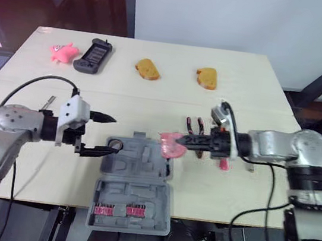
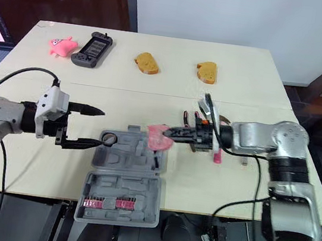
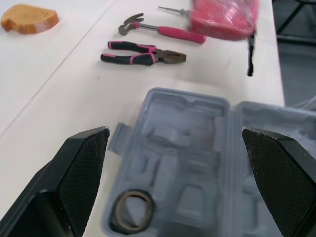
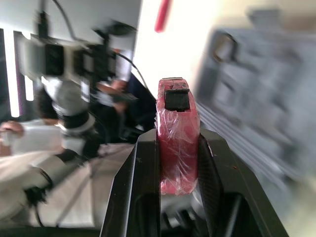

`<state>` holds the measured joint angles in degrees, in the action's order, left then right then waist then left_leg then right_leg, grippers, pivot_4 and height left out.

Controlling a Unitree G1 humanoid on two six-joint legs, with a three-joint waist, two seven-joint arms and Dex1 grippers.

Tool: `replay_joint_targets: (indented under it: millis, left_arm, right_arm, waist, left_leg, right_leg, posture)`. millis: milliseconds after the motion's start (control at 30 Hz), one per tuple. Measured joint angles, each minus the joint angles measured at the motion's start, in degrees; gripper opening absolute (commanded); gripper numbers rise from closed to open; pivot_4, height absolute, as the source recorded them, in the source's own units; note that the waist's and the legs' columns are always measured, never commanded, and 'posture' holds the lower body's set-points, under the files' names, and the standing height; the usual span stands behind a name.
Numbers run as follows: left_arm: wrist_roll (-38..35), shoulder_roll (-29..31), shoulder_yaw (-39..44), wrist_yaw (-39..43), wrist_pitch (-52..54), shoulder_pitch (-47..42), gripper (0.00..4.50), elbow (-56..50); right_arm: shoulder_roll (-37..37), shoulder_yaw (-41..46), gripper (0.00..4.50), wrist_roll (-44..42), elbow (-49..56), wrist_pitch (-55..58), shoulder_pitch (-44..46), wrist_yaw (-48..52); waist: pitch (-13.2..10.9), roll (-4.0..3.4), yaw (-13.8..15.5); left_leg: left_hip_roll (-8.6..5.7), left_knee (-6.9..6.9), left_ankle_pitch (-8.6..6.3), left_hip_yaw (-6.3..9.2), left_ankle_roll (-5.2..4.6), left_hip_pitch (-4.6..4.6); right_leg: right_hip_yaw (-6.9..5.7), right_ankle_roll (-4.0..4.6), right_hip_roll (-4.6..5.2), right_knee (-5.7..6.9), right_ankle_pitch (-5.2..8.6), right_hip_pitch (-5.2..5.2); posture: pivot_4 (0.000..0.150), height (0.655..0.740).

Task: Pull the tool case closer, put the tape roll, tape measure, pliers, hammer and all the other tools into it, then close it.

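We see the right end effector (image 1: 184, 142) pinching the tape measure (image 1: 170, 145); the left end effector (image 1: 109, 135) spread, tape roll (image 3: 131, 211) just ahead.

No text, label or number can be read anywhere.

My left arm (image 1: 0, 134) and right arm (image 1: 289, 144) were rounded silver-grey shells, black cables (image 1: 41, 79) looping over them, with white wrist blocks (image 1: 72, 111) and black cross-hatched fingers (image 3: 81, 168).
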<state>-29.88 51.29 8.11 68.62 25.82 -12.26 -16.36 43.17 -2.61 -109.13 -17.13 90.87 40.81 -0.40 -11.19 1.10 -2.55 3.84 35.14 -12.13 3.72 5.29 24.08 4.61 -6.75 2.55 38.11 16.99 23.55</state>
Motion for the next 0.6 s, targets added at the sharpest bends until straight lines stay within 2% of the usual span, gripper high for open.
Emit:
replay_joint_targets:
  millis: [133,200,367,567,600]
  left_arm:
    - [-14.7,1.72,7.1,-0.82,13.63,6.36,4.5,-7.14]
    - [-18.04,2.15,8.97,-1.3,16.3,8.96,4.5,-10.21]
    - [-14.99,4.59,10.96,-0.34,14.05,20.38,4.5,-16.63]
    - [-10.66,5.05,11.75,1.57,7.26,24.25,4.5,-18.79]
    - [-10.24,5.04,12.02,1.85,6.06,24.44,4.5,-18.76]
  right_arm:
    - [4.8,-0.08,0.51,12.83,11.09,-0.28,-7.79,7.91]
    - [5.06,0.11,0.51,16.2,11.23,-0.78,-10.67,11.25]
    - [0.53,0.79,0.51,26.22,7.97,-5.82,-16.6,17.2]
    - [-2.06,-0.2,0.51,37.63,5.23,-9.36,-16.6,23.48]
    - [-2.18,-0.43,1.54,39.37,5.17,-9.91,-16.61,25.02]
  waist:
    - [0.0,0.0,-0.11]
    - [0.0,0.0,-0.05]
    - [-0.01,-0.01,-0.03]
    - [-0.02,-0.02,0.18]
    - [-0.02,-0.02,0.13]
  left_leg:
    - [0.01,-0.01,-0.01,-0.01,-0.02,0.01]
    - [0.0,0.04,-0.01,-0.04,-0.02,0.0]
    - [0.0,0.03,-0.01,-0.09,-0.02,-0.08]
    - [0.0,0.05,-0.02,-0.15,-0.01,-0.06]
    - [0.0,0.04,-0.02,-0.15,-0.01,-0.06]
  right_leg:
    - [0.02,-0.02,-0.01,0.0,0.02,0.06]
    - [0.04,-0.02,0.0,-0.03,0.03,0.03]
    - [0.1,0.09,-0.02,-0.06,0.08,0.0]
    - [0.14,0.18,0.0,-0.11,0.13,0.0]
    - [0.14,0.18,0.0,-0.11,0.13,0.0]
  posture:
    - [0.15,0.74]
    - [0.15,0.74]
    - [0.15,0.74]
    - [0.15,0.74]
    - [0.15,0.74]
